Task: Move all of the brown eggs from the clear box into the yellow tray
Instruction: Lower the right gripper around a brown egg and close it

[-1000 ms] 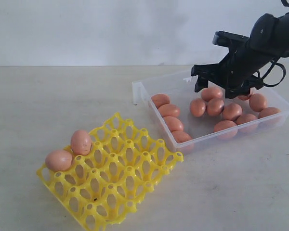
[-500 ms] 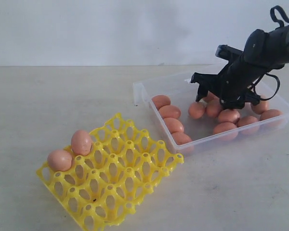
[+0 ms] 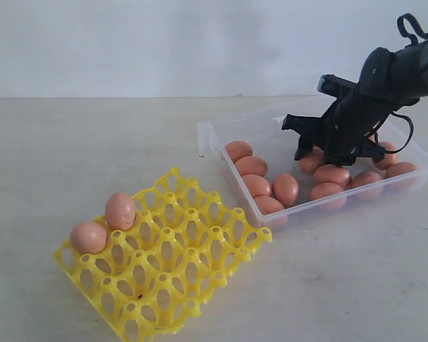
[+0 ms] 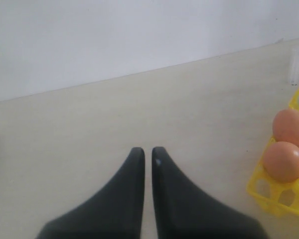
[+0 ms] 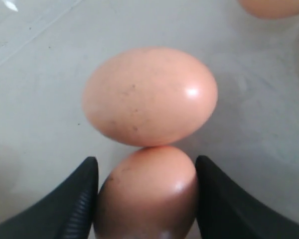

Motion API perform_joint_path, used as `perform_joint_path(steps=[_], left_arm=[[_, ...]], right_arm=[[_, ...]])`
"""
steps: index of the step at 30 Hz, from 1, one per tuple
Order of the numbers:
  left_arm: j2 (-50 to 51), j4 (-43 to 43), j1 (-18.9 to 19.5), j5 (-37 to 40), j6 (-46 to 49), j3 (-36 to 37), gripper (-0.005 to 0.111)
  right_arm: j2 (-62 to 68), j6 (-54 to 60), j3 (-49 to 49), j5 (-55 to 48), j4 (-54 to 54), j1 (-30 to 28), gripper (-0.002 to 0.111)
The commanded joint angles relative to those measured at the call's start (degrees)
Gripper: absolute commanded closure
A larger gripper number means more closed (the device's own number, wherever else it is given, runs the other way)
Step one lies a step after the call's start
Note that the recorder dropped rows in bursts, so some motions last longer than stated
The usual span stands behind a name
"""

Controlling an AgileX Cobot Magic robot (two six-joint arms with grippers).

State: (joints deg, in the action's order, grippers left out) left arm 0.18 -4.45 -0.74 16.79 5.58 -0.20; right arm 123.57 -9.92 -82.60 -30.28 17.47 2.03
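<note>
The clear box (image 3: 208, 135) lies at the right and holds several brown eggs (image 3: 251, 165). My right gripper (image 3: 322, 153) reaches down among them. In the right wrist view its jaws (image 5: 147, 164) press both sides of one brown egg (image 5: 147, 199), which lies on the box floor touching another egg (image 5: 149, 95). The yellow tray (image 3: 178, 274) sits front left, with two eggs (image 3: 120, 210) (image 3: 88, 236) in its left-hand cups. My left gripper (image 4: 148, 149) is shut and empty over bare table, with the tray's corner (image 4: 269, 191) and its two eggs (image 4: 284, 161) off to one side.
One loose egg (image 3: 285, 189) rests by the box's front wall. A pale tabletop (image 3: 93, 142) runs around the tray and the box, with a white wall (image 3: 164, 43) behind. The right arm (image 3: 399, 68) leans in over the box's far right corner.
The right gripper has dropped lower into the box and its jaws have narrowed onto an egg. Eggs shifted, and one rolled to the front wall. The tray's eggs stayed put.
</note>
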Motion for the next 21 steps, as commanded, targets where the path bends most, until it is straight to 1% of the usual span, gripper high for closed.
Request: perform_joint_path(steps=[1,7,21], left_arm=[[-0.2,0.1,-0.4,0.0,-0.2,0.2,0.103],[-0.2,0.1,-0.4,0.0,-0.2,0.2,0.103],[-0.2,0.1,-0.4,0.0,-0.2,0.2,0.103]], right_arm=[[1.1,3.0,0.4,-1.6,-0.2,-0.3,0.108],[0.1,8.4,0.4,-1.8,-0.1,-0.3,0.108],[-10.7,12.1,0.4,1.0,-0.2,-0.3,0.108]])
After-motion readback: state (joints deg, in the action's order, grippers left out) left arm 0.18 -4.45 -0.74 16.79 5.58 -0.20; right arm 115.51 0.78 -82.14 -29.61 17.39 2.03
